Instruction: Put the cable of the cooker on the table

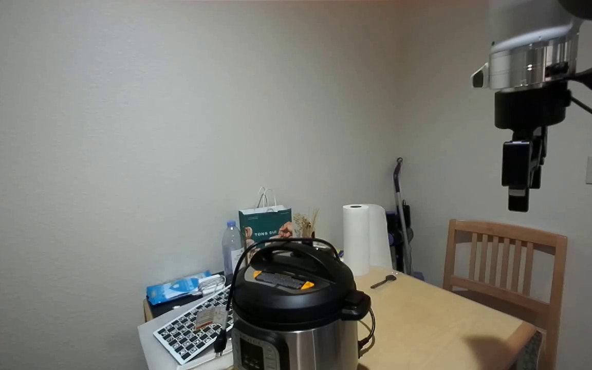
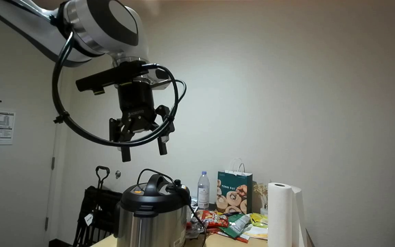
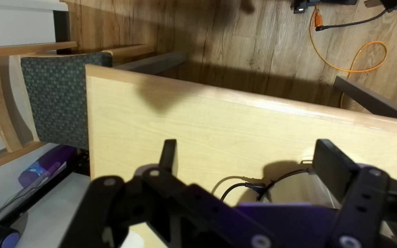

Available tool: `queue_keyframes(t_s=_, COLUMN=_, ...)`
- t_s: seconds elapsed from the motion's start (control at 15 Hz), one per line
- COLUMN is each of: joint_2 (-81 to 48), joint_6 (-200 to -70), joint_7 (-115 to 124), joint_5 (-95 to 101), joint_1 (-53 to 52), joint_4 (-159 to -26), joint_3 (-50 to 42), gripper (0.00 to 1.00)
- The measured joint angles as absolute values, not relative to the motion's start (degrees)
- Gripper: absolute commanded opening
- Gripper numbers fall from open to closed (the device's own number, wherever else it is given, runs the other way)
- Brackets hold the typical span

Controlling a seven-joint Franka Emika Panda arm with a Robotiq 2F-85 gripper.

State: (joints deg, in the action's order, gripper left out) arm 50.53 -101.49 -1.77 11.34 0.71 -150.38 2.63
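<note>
The cooker [image 1: 321, 339] stands on the tan table [image 1: 429, 313]; it also shows in an exterior view [image 2: 153, 219]. Its black cable [image 1: 287, 239] is draped over the lid, with the plug end [image 1: 220, 341] hanging down beside the front panel. In an exterior view the cable [image 2: 197, 217] also runs down the cooker's side. In the wrist view the cable's connector end [image 3: 234, 186] sits at the cooker's side, above the table [image 3: 219, 127]; the rest is hidden by my gripper. My gripper [image 2: 144, 155] is open and empty, above and apart from the cooker and cable.
A paper towel roll [image 1: 356, 239], a black spoon [image 1: 383, 281], a bottle [image 2: 203, 190], a green bag [image 2: 233, 192] and snack packets [image 2: 214, 219] are on or by the table. A slatted chair [image 1: 504, 257] stands at its end. A keyboard [image 1: 188, 329] lies beside the cooker.
</note>
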Motion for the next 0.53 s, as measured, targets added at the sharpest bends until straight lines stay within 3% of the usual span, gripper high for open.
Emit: queue_keyframes(t_s=0.53, joint_2=39.22, joint_6=-105.88, joint_7=-0.70, joint_5=10.35, joint_1=-4.31, joint_4=-141.22, joint_3=7.08, gripper=1.00)
